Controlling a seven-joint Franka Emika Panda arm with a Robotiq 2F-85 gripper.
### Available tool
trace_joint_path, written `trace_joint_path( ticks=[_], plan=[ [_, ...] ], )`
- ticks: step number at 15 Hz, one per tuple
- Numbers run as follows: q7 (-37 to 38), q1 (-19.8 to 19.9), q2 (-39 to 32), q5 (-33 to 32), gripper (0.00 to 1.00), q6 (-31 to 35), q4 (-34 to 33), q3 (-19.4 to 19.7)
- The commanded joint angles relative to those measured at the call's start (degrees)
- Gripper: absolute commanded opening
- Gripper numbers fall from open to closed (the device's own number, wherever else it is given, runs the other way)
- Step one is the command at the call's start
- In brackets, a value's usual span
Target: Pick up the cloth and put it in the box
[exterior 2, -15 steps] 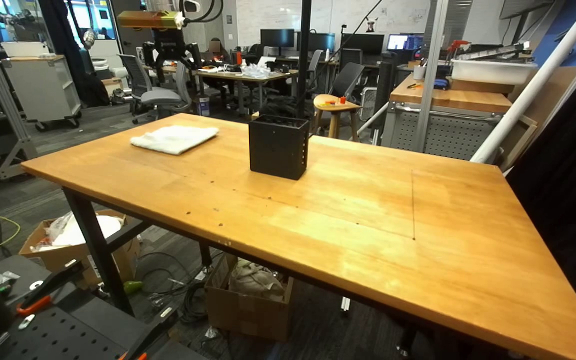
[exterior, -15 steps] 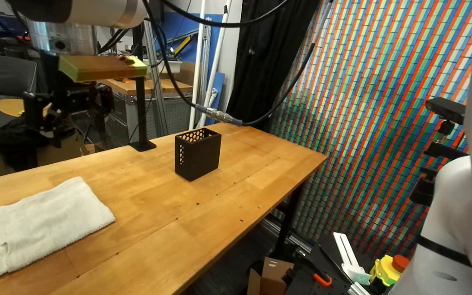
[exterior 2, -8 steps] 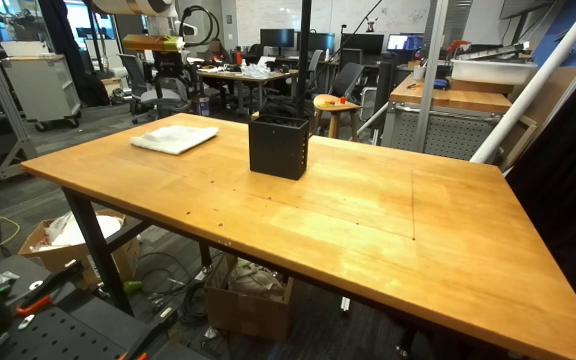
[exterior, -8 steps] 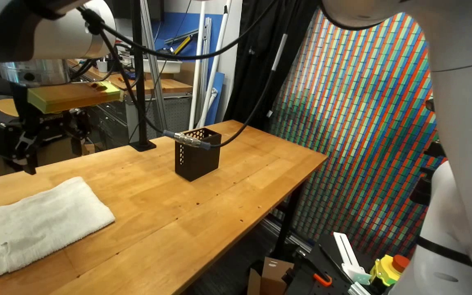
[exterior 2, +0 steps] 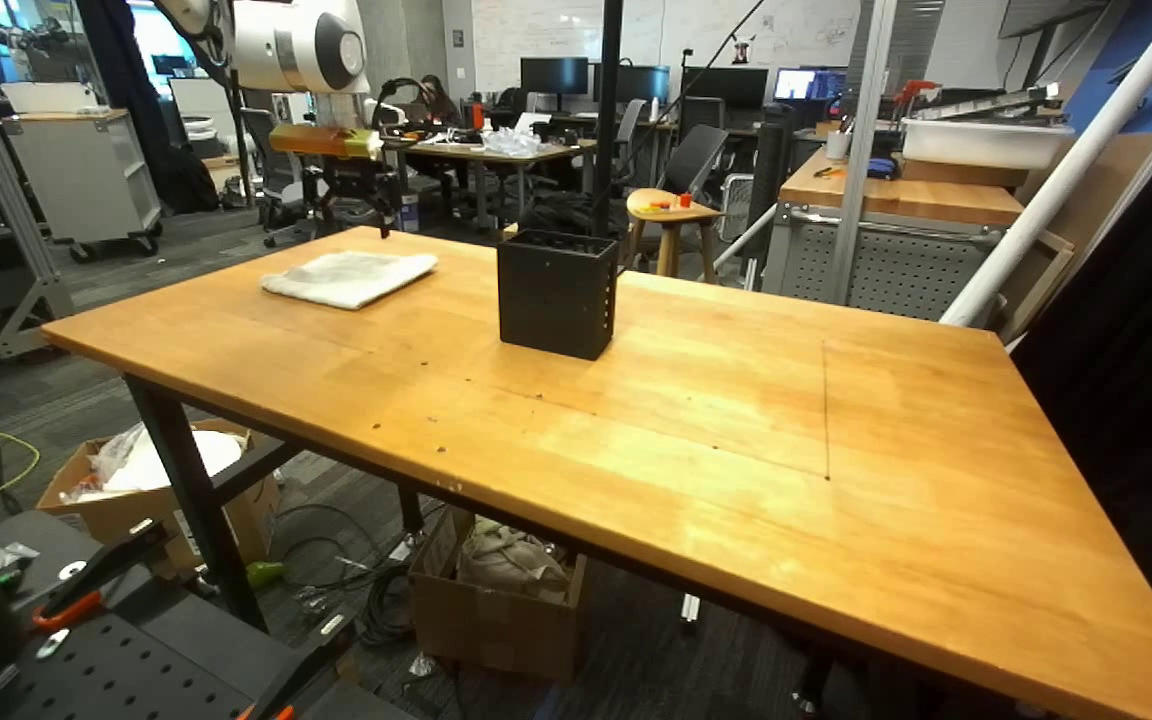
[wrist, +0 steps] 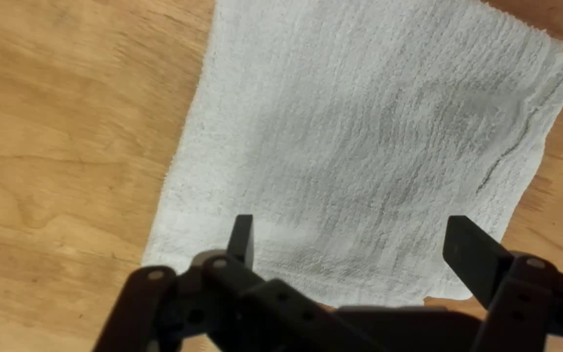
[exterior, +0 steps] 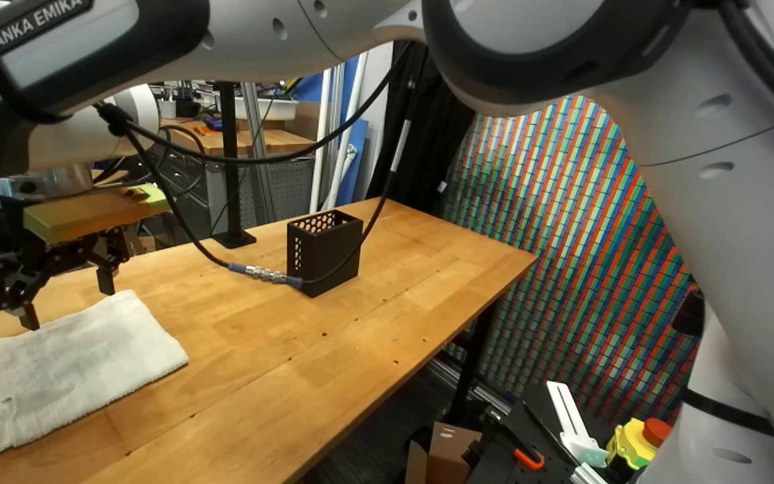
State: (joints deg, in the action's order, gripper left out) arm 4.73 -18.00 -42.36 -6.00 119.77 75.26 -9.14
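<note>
The white cloth (exterior: 84,366) lies folded and slightly rumpled on the wooden table, and it also shows in an exterior view (exterior 2: 348,280). Above its far edge hangs my gripper (exterior: 68,306), pointing down, jaws wide apart. In the wrist view the cloth (wrist: 340,142) fills most of the picture, and the open gripper (wrist: 351,232) has its two fingers over the cloth's near part with nothing held between them. The black box (exterior: 325,262) with perforated sides stands upright, open at the top, apart from the cloth; an exterior view shows its solid side (exterior 2: 554,300).
A dark cable with a metal connector (exterior: 263,273) hangs from the arm and crosses in front of the box in an exterior view. A black post (exterior: 231,168) rises from the table's far edge. The wooden tabletop (exterior 2: 736,420) extends well past the box.
The gripper has come down from well above the table to just over the cloth, staying open. The arm's cable has sunk lower with it. Cloth and box have stayed put.
</note>
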Motion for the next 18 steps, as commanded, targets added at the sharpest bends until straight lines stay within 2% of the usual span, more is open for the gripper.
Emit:
trace_joint_path(
  ticks=[1, 9, 10, 11, 12, 18],
  plan=[
    [1.8, -2.1, -6.9, 0.3, 1.00, -0.6, -7.5, 1.0],
    [3.8, -3.9, -13.8, 1.2, 1.00, 0.0, -9.8, 1.1],
    [3.9, -3.9, -14.1, 1.2, 0.75, 0.1, -9.8, 1.2],
    [4.2, -3.8, -13.9, 1.3, 0.74, 0.4, -9.6, 1.2],
    [4.9, -3.3, -13.0, 0.7, 0.68, 0.9, -8.7, 0.6],
    [5.5, -3.6, -10.9, -0.2, 0.20, -0.7, -8.8, 0.9]
  ],
)
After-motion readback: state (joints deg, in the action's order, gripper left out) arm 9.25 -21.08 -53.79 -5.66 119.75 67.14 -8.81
